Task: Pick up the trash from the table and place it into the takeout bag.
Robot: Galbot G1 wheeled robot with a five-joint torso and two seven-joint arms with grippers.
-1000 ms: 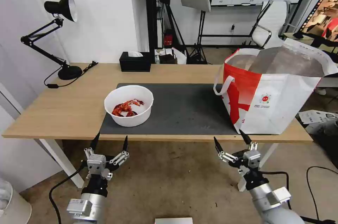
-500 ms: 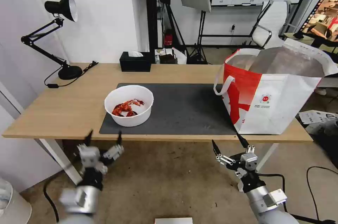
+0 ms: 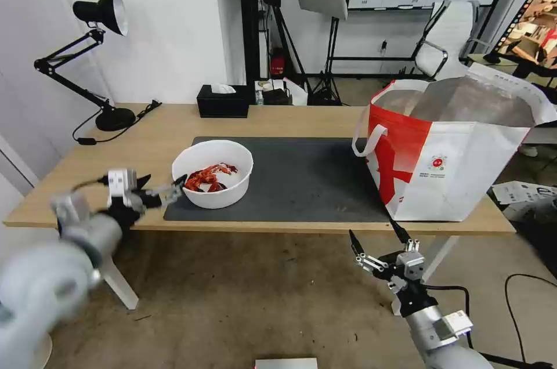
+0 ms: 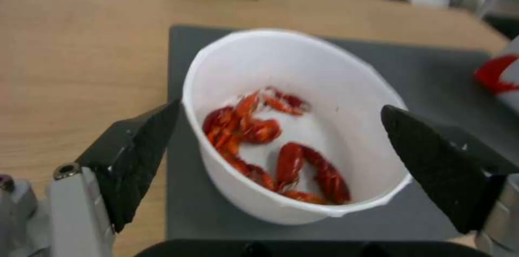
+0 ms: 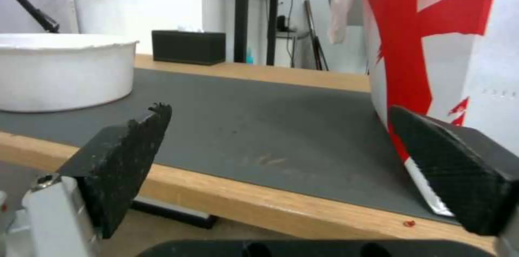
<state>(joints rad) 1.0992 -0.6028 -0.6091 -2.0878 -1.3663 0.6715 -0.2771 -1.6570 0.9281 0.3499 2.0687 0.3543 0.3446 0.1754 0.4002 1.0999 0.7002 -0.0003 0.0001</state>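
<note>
Fingers (image 4: 135, 155) of the left gripper (image 3: 161, 186) are spread apart, just beside the white bowl (image 3: 213, 181) of crayfish shells, which sits on the dark mat (image 3: 301, 183) of the bench (image 3: 116, 172). Right gripper (image 3: 378, 235), also released, hangs below the bench edge near the takeout bag (image 3: 452, 148).

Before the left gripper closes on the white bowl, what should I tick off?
1. Left gripper open: ok.
2. White round plastic bowl of red crayfish shells lies between its fingers: cannot tell, seems ahead of the tips.
3. Bowl upright on the dark grey mat: ok.
4. White-and-red takeout bag open at top: ok.
5. Right gripper open, below the table edge, clear of the bowl: ok.
</note>
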